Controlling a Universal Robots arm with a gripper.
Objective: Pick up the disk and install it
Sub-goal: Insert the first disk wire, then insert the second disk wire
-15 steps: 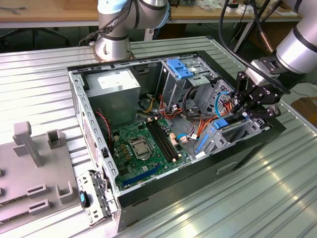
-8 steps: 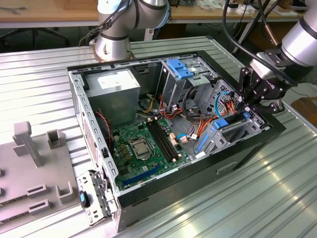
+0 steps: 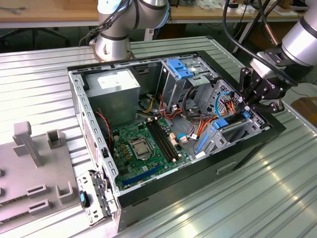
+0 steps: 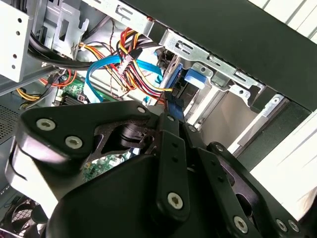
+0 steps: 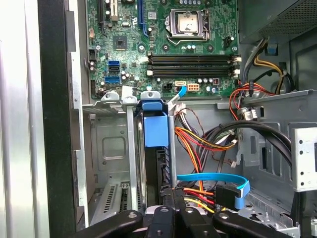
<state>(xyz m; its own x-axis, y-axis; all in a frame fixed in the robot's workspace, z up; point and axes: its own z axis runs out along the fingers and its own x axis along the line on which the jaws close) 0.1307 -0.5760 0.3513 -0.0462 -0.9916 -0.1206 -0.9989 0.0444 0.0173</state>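
The disk (image 3: pixel 221 124) stands on edge in the drive cage at the corner of the open computer case (image 3: pixel 94 134) on the exterior view's right, and its bright blue carrier shows. My gripper (image 3: pixel 246 110) hangs over that corner of the case, shut just above the disk's outer end. In the first wrist view the disk's blue carrier (image 5: pixel 155 130) sits between the cage's metal rails, with my gripper (image 5: pixel 173 210) at its near end. In the second wrist view the gripper (image 4: pixel 171 115) narrows to a point where the blue carrier edge (image 4: pixel 174 82) emerges.
Bundles of red, yellow and orange wires (image 5: pixel 198 144) and a blue flat cable (image 5: pixel 213 178) run right beside the disk. The green motherboard (image 3: pixel 143 146), the grey power supply (image 3: pixel 117 82) and a light-blue bracket (image 3: pixel 179 68) fill the case. A grey fixture plate (image 3: pixel 34 168) lies at the exterior view's left.
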